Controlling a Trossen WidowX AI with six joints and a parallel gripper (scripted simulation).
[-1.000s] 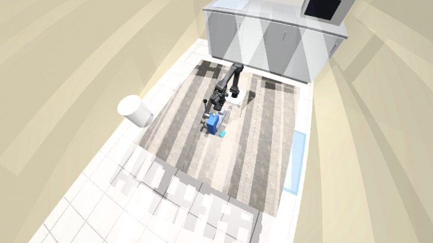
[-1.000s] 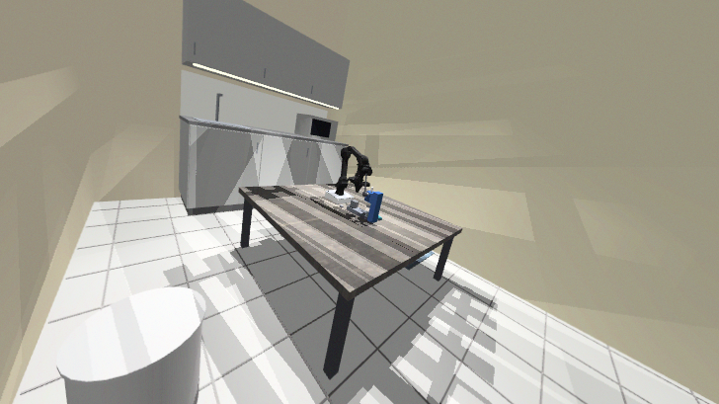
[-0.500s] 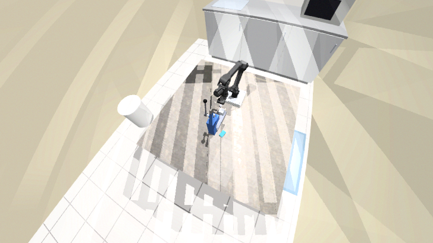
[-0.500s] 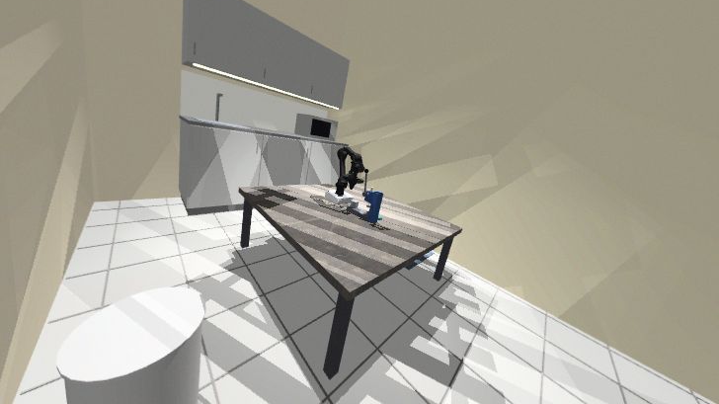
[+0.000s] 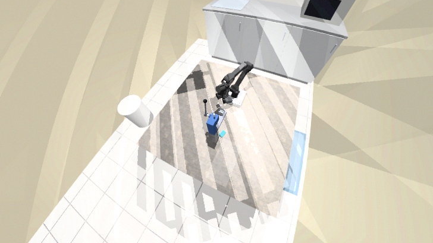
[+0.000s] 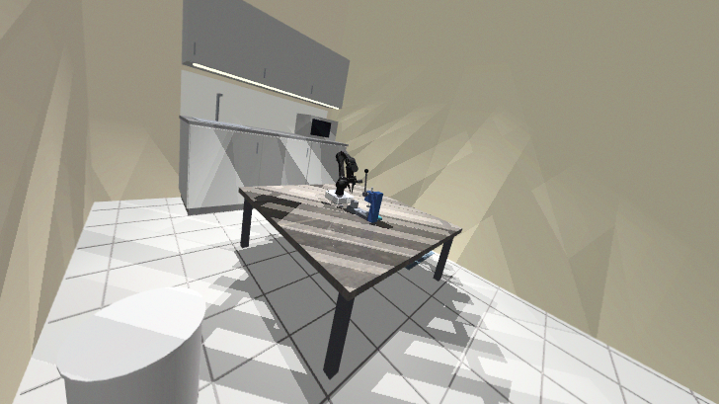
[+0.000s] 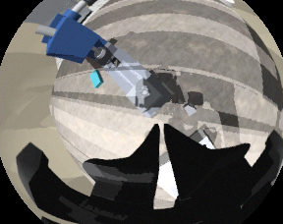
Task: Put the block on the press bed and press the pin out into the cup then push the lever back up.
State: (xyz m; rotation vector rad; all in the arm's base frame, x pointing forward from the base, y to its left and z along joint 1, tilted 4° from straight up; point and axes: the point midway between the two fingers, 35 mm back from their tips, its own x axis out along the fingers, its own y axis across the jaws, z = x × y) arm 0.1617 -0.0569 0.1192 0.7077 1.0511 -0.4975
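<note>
blue press (image 5: 212,123) (image 6: 374,206) (image 7: 73,38) blocking one end, upright lever (image 5: 205,108) (image 6: 365,181) beside it, space above the tabletop (image 5: 255,150) (image 6: 318,240) (image 7: 189,44)

Beyond the counter's (image 5: 275,15) (image 6: 265,132) front edge spreads a white tiled floor (image 5: 105,176) (image 6: 132,256); a microwave (image 5: 346,3) (image 6: 303,123) sits near its right end, beneath beige walls (image 5: 79,35) (image 6: 530,59).
</note>
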